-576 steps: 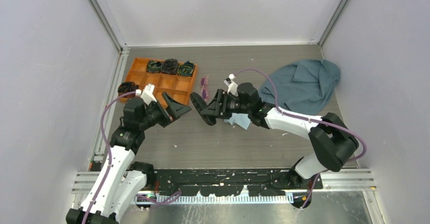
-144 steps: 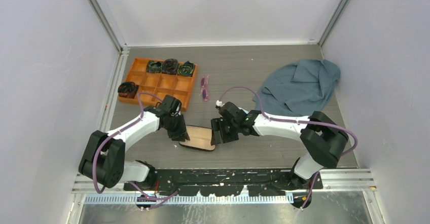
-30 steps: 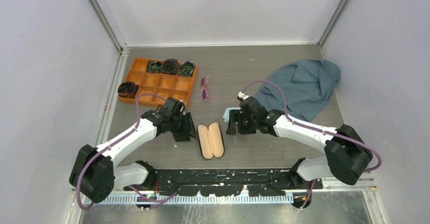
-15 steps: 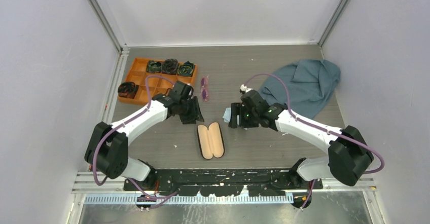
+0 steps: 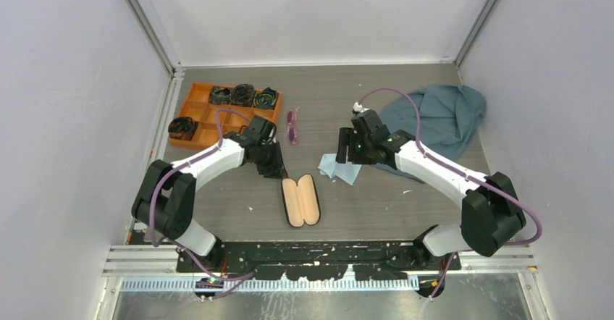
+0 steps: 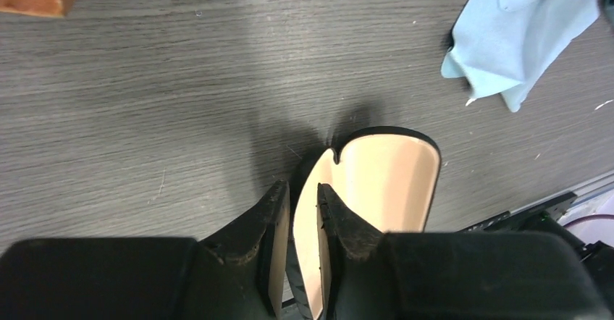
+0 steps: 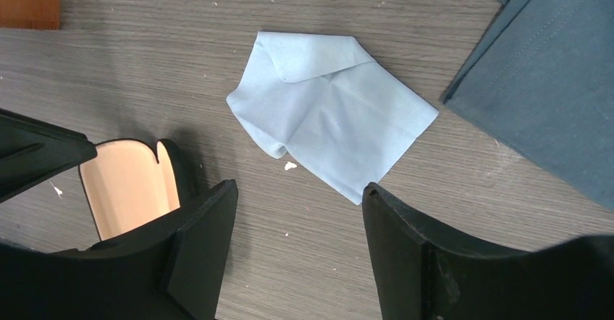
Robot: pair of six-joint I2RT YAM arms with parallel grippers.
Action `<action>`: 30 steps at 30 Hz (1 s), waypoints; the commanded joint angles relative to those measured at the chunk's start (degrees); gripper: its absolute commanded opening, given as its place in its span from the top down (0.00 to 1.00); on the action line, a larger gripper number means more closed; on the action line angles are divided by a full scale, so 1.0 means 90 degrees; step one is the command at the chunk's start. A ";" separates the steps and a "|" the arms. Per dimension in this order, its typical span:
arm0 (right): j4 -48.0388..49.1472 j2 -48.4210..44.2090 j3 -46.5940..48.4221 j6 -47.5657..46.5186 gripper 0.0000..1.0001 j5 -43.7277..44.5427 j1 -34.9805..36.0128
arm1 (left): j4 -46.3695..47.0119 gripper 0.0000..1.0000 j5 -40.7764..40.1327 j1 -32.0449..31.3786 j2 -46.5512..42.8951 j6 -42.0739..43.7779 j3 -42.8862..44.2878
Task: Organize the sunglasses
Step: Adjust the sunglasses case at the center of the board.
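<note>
The sunglasses, a folded purple-pink pair, lie on the table beyond both grippers, touched by neither. The black case lies open with its tan lining up. My left gripper is at the case's far left corner. Its fingers stand a narrow slit apart with the case's rim showing in the slit; I cannot tell whether they pinch it. My right gripper hangs open and empty over the table. The light-blue cloth lies just past its fingertips.
An orange compartment tray with dark rolled items stands at the back left, near the sunglasses. A large teal cloth is heaped at the back right, its edge close to the small cloth. Grey walls close in both sides.
My left gripper turned and came down at the case's far end, and its jaws narrowed. The right gripper drew away to the right, uncovering the light-blue cloth. The case went from my right gripper to the table and now lies open.
</note>
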 commanded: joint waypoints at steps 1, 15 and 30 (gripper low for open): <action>-0.0029 -0.0220 -0.0029 -0.0079 0.30 0.0079 0.0022 | 0.0066 0.79 0.0213 0.0014 0.0069 0.0251 -0.0069; 0.0057 0.0072 0.0156 -0.0181 0.30 -0.0026 0.0020 | 0.0223 0.91 0.0326 0.0014 -0.0356 0.0160 -0.0744; 0.0271 0.1383 0.0405 -0.0626 0.54 0.0025 -0.0512 | -0.0215 0.74 0.0176 0.0009 -0.0839 0.0148 0.0397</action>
